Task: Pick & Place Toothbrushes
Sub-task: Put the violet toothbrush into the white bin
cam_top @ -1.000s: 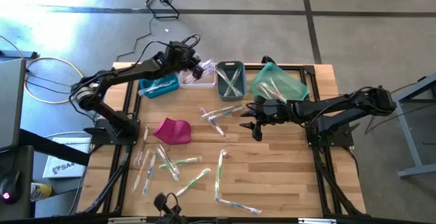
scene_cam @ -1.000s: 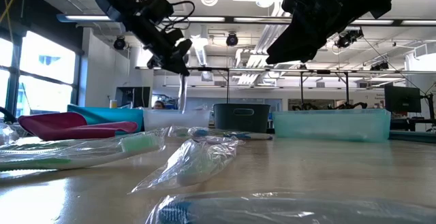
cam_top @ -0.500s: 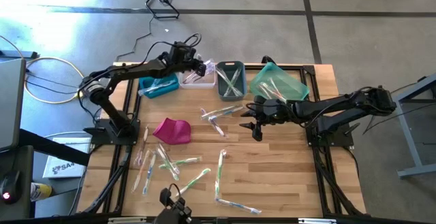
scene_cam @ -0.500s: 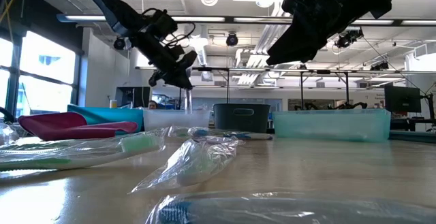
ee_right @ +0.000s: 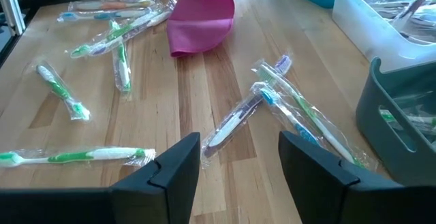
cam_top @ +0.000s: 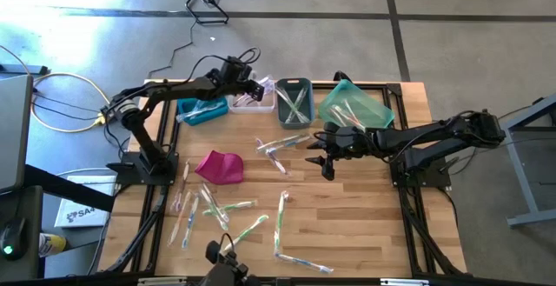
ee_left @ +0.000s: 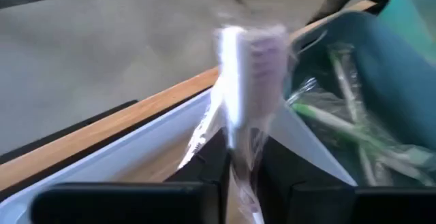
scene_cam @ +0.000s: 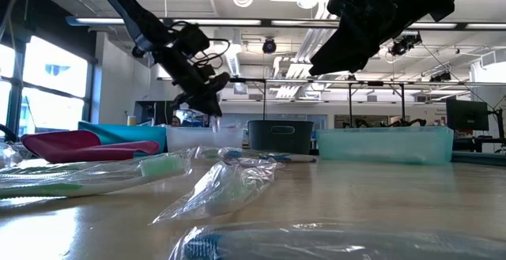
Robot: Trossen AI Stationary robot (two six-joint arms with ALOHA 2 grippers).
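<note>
Left gripper [cam_top: 252, 89] sits upper centre-left of the high view, over the clear bin [cam_top: 253, 103], its fingers pinched on a wrapped toothbrush [ee_left: 246, 81]: white handle, pale pinkish bristle head, crinkled clear sleeve, standing roughly upright between the fingers in the left wrist view. In the low view the same gripper [scene_cam: 212, 106] hangs just above the bin row at upper left of centre. Right gripper [cam_top: 325, 158] hovers mid-frame over bare wood, jaws spread, nothing in them; the right wrist view shows its two dark fingers [ee_right: 170, 169] wide apart above the boards. Loose toothbrushes, all in clear sleeves: a crossed group of three, purple, blue and green, just ahead of the right gripper, a green-handled cluster [cam_top: 204, 208] at lower left, and more along the bottom edge [cam_top: 287, 229]. More lie in the grey bin [cam_top: 294, 102], the teal bin [cam_top: 352, 105] and the blue bin [cam_top: 201, 109]. A magenta pouch [cam_top: 219, 166] lies left of centre. The surface is a light wood-slat table [cam_top: 365, 225] on a black frame; grey concrete floor around it, and an open workshop with ceiling lights behind in the low view.
</note>
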